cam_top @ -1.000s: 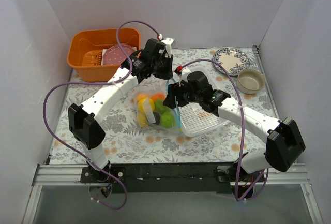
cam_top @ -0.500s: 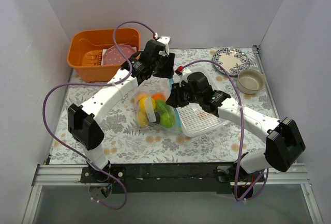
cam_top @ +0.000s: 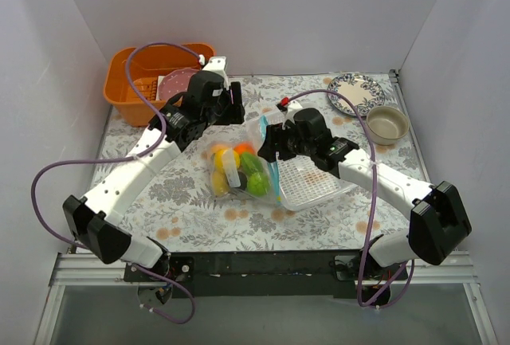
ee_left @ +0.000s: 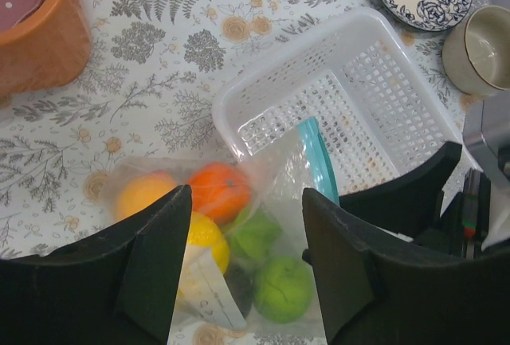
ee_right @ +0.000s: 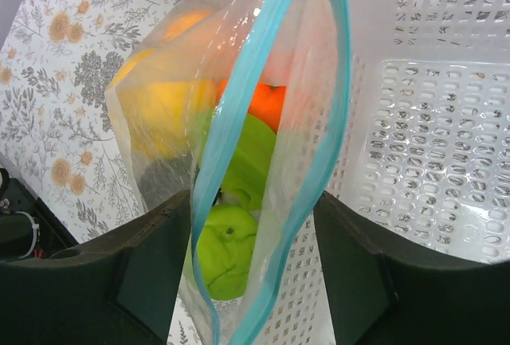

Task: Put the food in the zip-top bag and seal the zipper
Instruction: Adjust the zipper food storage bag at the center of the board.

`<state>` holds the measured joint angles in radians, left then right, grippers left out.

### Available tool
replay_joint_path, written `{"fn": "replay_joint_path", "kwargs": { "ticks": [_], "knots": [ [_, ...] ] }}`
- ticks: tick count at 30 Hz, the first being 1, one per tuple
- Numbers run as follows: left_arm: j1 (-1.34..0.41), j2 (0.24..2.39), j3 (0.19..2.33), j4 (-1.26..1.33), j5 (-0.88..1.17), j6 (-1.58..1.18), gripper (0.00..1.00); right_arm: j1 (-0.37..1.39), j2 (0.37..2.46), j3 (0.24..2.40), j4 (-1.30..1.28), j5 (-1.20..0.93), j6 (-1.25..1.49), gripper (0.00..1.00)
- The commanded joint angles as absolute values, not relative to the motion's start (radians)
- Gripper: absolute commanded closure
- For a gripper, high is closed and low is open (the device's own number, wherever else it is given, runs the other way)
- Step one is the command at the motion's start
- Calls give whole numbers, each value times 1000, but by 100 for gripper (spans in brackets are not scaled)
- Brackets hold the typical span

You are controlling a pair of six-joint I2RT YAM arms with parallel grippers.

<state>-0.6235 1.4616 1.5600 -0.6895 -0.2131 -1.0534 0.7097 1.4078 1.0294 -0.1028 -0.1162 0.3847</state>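
Observation:
The zip-top bag [cam_top: 236, 163] lies on the patterned cloth with its mouth over the rim of a white mesh basket [cam_top: 315, 184]. The food [cam_top: 239, 171] is inside it: orange [ee_left: 219, 190], yellow [ee_left: 203, 233] and green [ee_left: 283, 285] pieces. The teal zipper [ee_right: 236, 114] gapes, its two strips apart. My right gripper [ee_right: 255, 265] is open, with one finger on either side of the mouth [cam_top: 265, 144]. My left gripper [ee_left: 247, 265] is open above and behind the bag [cam_top: 236, 109], holding nothing.
An orange tub [cam_top: 131, 90] holding a pink plate [cam_top: 177, 84] stands at the back left. A patterned plate [cam_top: 356, 92] and a beige bowl [cam_top: 386, 123] sit at the back right. White walls enclose the table.
My left gripper has opened, let go of the bag and drawn back to the upper left. The right gripper narrowed, then widened again at the mouth. The bag has sagged lower.

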Motion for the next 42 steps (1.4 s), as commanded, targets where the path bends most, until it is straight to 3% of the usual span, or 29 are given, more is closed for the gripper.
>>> {"fn": "replay_joint_path", "kwargs": {
  "ticks": [1,10,14,17,23,30,42],
  "knots": [
    [-623,1355,1488,-690,-204,-1109,43,678,1408,1011,-46,-178,361,30],
    [-623,1195,1290,-651,-77,-1190,44,660,1447,989,28,-322,360,34],
    [-623,1143,1214,-644,-54,-1235,45,655,1447,982,32,-330,364,42],
    [-623,1100,1157,-649,-44,-1262,46,655,1439,973,31,-322,365,55],
    [-624,1017,1017,-632,29,-1341,49,653,1427,960,32,-311,377,96],
    [-634,902,902,-603,74,-1419,50,652,1405,962,87,-333,459,99],
    [-634,812,989,-718,-255,-1474,47,712,1440,1144,162,-423,705,99]
  ]
}}
